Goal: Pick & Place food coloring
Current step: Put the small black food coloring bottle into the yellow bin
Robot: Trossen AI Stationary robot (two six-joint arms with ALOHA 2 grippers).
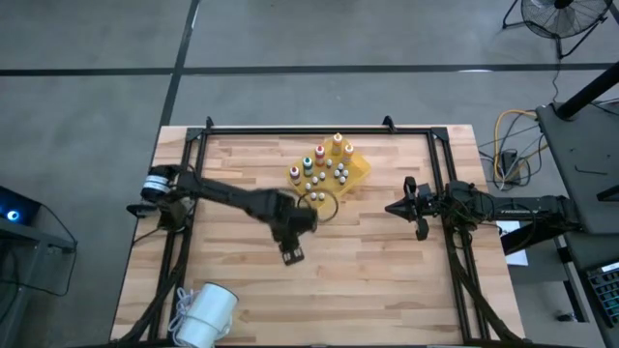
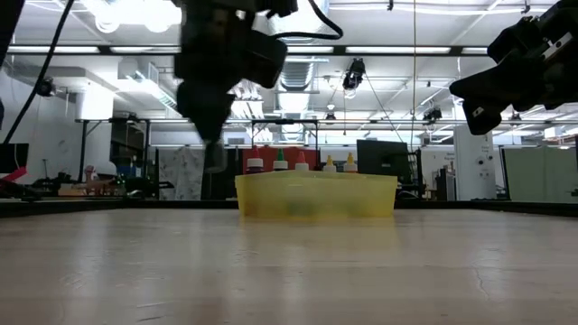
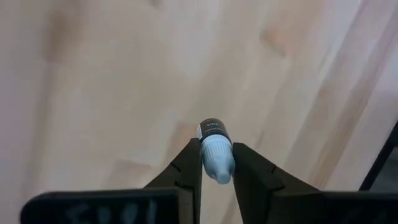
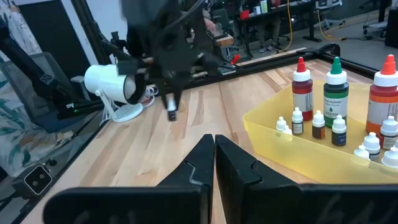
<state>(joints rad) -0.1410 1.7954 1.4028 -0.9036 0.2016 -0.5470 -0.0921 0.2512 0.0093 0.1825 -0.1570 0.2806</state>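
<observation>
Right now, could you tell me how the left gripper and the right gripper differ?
The left gripper is shut on a small white-capped dropper bottle, while the right gripper is shut on nothing. The left gripper hangs over the middle of the table, near the yellow tray; the right gripper waits by the table's right edge. Both are raised clear of the tabletop.

- Grey concrete floor (image 1: 87, 106) w/ dark seam lines round the wooden table (image 1: 387, 280).
- Standing fan (image 1: 561, 17) at far corner, beyond right-arm side.
- Yellow cable (image 1: 511, 130) coiled on floor nearby.
- White desk lamp (image 4: 112, 87) at table edge, near left-arm side.
- Ceiling strip lights (image 2: 135, 11); open workshop w/ racks behind.
</observation>
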